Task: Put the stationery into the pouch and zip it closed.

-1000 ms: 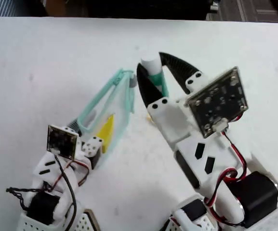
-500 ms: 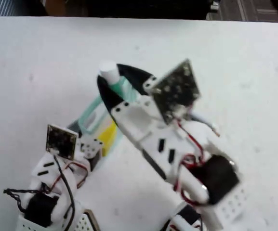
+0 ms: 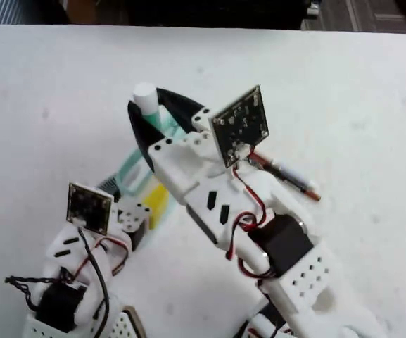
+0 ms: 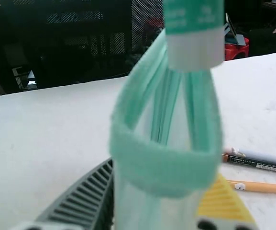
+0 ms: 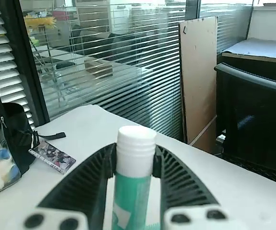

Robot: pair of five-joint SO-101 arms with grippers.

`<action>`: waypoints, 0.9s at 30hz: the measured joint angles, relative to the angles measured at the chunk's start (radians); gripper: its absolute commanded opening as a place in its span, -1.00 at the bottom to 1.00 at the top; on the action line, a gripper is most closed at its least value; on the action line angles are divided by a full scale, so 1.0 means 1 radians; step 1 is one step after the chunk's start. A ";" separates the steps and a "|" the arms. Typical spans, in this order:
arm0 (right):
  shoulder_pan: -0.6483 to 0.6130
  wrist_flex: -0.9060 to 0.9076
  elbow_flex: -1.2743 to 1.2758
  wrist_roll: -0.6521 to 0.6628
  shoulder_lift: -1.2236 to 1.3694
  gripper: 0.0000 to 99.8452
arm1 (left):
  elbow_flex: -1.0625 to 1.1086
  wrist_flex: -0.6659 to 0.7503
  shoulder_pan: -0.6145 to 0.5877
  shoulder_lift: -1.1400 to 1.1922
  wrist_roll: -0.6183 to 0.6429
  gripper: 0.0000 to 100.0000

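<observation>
A clear pouch (image 3: 127, 171) with a teal rim lies on the white table, its mouth (image 4: 162, 165) held wide and a yellow item (image 4: 220, 201) inside. My left gripper (image 3: 134, 214) is shut on the pouch's near end. My right gripper (image 3: 148, 116) is shut on a teal glue stick (image 3: 146, 96) with a white cap (image 5: 136, 140), held upright over the pouch's far part. In the left wrist view the glue stick (image 4: 193, 29) hangs just above the open mouth. The right arm hides much of the pouch from above.
A dark pen (image 3: 292, 178) lies on the table to the right of the right arm. The left wrist view shows that pen (image 4: 255, 162) and a yellow pencil (image 4: 258, 187) beside the pouch. The table's far edge (image 3: 203, 27) runs along the back.
The right arm has swung left with the glue stick, from beside the pouch's far end to above the pouch. The pen on the table came into sight. The left arm stayed put.
</observation>
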State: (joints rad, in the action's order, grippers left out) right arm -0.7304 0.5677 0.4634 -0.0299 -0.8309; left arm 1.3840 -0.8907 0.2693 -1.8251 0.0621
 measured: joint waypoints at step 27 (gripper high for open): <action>-0.003 0.061 0.164 -0.003 -0.068 -0.96 | 0.000 0.000 0.002 0.000 0.057 -0.55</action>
State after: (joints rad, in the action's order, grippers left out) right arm -0.7334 0.6291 0.6276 -0.0330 -0.8984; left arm 1.3840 -0.8907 0.2708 -1.8251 0.1189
